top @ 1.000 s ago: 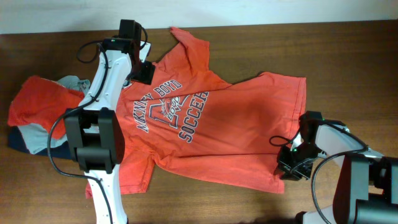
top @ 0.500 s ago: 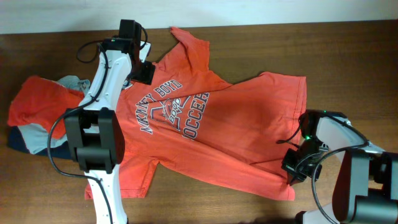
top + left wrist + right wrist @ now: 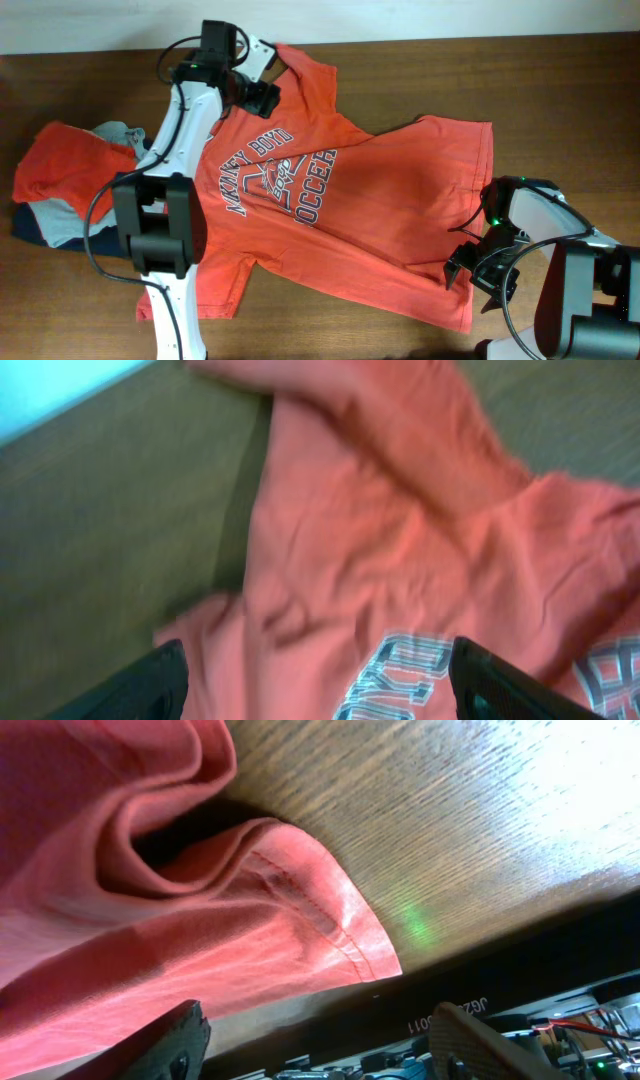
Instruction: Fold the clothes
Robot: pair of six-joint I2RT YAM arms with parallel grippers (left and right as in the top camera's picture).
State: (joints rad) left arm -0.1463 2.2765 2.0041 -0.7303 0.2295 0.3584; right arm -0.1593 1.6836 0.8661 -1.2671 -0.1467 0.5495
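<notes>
One T-shirt [image 3: 390, 200]: orange-red; lies chest up, slanted across the middle of the table [image 3: 560, 90]; collar end toward the far left, hem toward the near right; long creases cross the body.
Lettering [image 3: 282, 180]: white and dark; faces up on the chest; runs at a slant.
Far sleeve [image 3: 305, 70]: spread toward the far edge; just beside the left gripper [image 3: 266, 98].
Near sleeve [image 3: 215, 285]: lies at the near left; partly hidden by the left arm [image 3: 155, 225] in the overhead view.
Hem corner [image 3: 340, 935]: stitched edge curls onto bare wood; a rolled fold rises behind it; near the right gripper [image 3: 468, 283].
Pile: at the left end of the table; orange-red piece [image 3: 60, 160] on top; grey piece [image 3: 115, 133] at its far side; grey-blue piece [image 3: 55, 215] below it; navy piece [image 3: 35, 228] at the near-left edge; the arm hides whether the pile touches the shirt.
Left gripper: over the collar end, between far sleeve and lettering; jaws spread wide; nothing between them; the wrist view is blurred, with cloth beneath and one finger [image 3: 160, 685] at each lower corner.
Right gripper: at the near-right hem corner; jaws wide apart; nothing gripped; its fingers [image 3: 175, 1045] sit short of the stitched edge in the wrist view; whether they touch the cloth, cannot tell.
Table: dark brown wood; bare at the far right and near left.
</notes>
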